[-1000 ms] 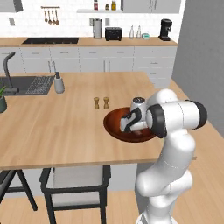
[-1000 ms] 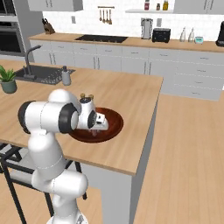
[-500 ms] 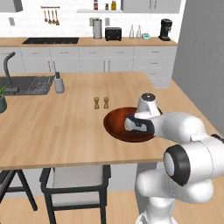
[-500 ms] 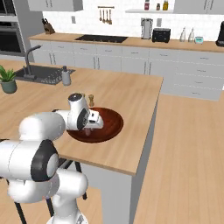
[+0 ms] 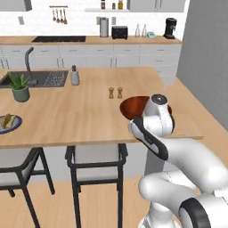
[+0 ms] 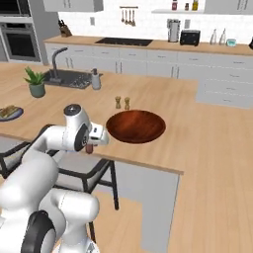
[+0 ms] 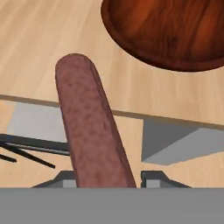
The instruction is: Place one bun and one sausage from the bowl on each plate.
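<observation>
Mottled pinkish-red sausage (image 7: 89,127), glossy red-brown wooden bowl (image 7: 175,33)

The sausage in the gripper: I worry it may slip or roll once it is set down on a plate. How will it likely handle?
The sausage looks like a smooth round cylinder, so it would probably roll on a flat plate. It stands straight out from the gripper without sagging, so likely stiff. Gripped near one end, it might pivot.

The gripper (image 7: 107,177), clamped on the slim pinkish-red sausage (image 7: 89,124), has lifted clear of the wide dark red-brown wooden bowl (image 6: 136,126), now beside it.
</observation>
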Robot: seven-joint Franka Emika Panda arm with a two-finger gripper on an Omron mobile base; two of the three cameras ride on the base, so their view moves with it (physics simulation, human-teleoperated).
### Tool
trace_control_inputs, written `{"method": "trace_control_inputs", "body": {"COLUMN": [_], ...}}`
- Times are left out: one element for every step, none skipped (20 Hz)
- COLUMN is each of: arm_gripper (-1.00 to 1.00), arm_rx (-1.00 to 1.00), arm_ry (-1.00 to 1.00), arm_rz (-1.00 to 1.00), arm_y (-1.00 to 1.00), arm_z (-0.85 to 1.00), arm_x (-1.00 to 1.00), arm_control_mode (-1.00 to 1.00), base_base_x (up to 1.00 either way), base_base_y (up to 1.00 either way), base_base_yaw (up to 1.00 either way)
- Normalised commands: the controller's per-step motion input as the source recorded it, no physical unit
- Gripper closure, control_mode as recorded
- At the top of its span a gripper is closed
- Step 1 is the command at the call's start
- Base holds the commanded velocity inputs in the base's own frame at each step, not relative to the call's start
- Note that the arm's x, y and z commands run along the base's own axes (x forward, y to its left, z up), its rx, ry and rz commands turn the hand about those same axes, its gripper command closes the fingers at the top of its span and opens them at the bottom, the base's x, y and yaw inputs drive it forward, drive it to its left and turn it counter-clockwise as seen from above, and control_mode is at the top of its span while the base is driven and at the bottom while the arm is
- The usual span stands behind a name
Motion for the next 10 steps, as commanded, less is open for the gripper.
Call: {"method": "trace_control_inputs", "body": {"arm_gripper": [1.00,1.00,1.00,1.00,1.00,1.00,1.00,1.00,1.00,1.00], "arm_rx": [0.00,0.00,0.00,0.00,0.00,0.00,0.00,0.00,0.00,0.00], "arm_ry": [0.00,0.00,0.00,0.00,0.00,0.00,0.00,0.00,0.00,0.00], "arm_rz": [0.00,0.00,0.00,0.00,0.00,0.00,0.00,0.00,0.00,0.00], "arm_y": [0.00,0.00,0.00,0.00,0.00,0.00,0.00,0.00,0.00,0.00], "arm_z": [0.00,0.00,0.00,0.00,0.00,0.00,0.00,0.00,0.00,0.00], "arm_x": [0.00,0.00,0.00,0.00,0.00,0.00,0.00,0.00,0.00,0.00], "arm_control_mode": [1.00,1.00,1.00,1.00,1.00,1.00,1.00,1.00,1.00,1.00], "base_base_x": [-0.52,-0.39,-0.28,-0.20,-0.13,-0.08,-0.08,-0.01,0.00,0.00], "base_base_y": [1.00,1.00,1.00,1.00,1.00,1.00,1.00,1.00,1.00,1.00], "base_base_yaw": [-0.08,-0.08,-0.09,-0.09,-0.07,-0.05,-0.05,-0.05,-0.05,-0.05]}}
